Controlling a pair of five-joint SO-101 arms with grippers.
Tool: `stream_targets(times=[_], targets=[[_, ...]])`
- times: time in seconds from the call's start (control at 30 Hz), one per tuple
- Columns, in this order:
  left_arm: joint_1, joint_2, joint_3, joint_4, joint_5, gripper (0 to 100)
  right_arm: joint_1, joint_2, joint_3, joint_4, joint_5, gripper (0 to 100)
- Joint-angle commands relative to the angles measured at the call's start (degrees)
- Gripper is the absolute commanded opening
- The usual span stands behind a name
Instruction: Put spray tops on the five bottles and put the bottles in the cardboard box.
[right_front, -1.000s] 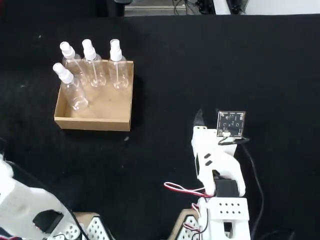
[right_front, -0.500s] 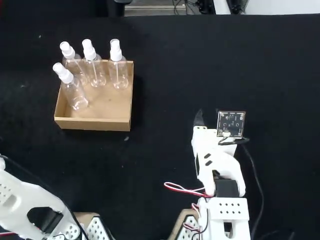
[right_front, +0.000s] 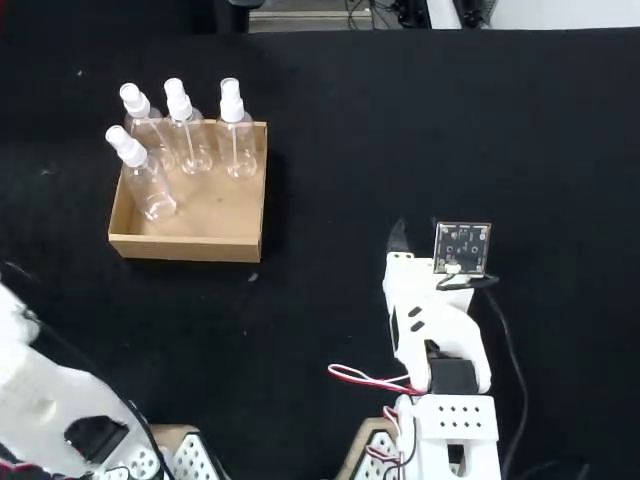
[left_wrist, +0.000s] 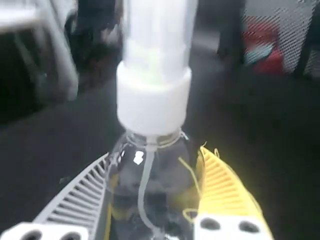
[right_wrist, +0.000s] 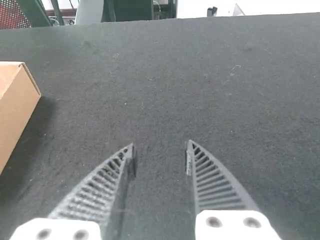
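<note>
Left pincer (left_wrist: 155, 152) clamped on clear plastic bottle (left_wrist: 150, 182) with white spray top (left_wrist: 154, 105). Right pincer (right_wrist: 160, 144) spread, over black desk (right_wrist: 215, 75)

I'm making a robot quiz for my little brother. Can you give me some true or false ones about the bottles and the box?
1. Four bottles are in the cardboard box. True.
2. The left end effector is empty. False: it grips a fifth bottle with a spray top on.
3. The right end effector is open with nothing in it. True.
4. The boxed bottles have no tops. False: all four wear white tops.
</note>
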Motion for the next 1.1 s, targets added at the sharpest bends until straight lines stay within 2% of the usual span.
stream_targets(times=[0.0,0.1,0.17,0.43,0.63,0.73,0.87,1.07], targets=[[5.5,-18.8,14.6,-7.8,0.2,3,-0.7,-1.3,0.0,0.2,0.2,14.1],[9.8,-29.7,20.9,-7.3,0.2,3,-0.7,-1.3,0.0,0.2,0.2,14.1],[12.7,-36.5,22.5,-2.5,0.2,3,-0.7,-1.3,0.0,0.2,0.2,14.1],[21.1,-62.2,18.5,36.2,0.5,3,-0.7,-1.3,0.0,0.2,0.2,14.1],[27.8,-81.9,20.5,54.2,0.5,3,-0.7,-1.4,0.0,0.1,0.2,14.1],[33.9,-89.6,23.3,57.6,0.3,3,-0.7,-1.5,0.0,0.1,0.2,14.1],[44.4,-97.5,29.0,57.7,0.3,3,-0.7,-1.5,0.0,0.0,0.2,14.1],[58.2,-102.4,34.8,57.6,0.5,3,-0.6,-1.4,0.0,0.0,0.2,14.1]])
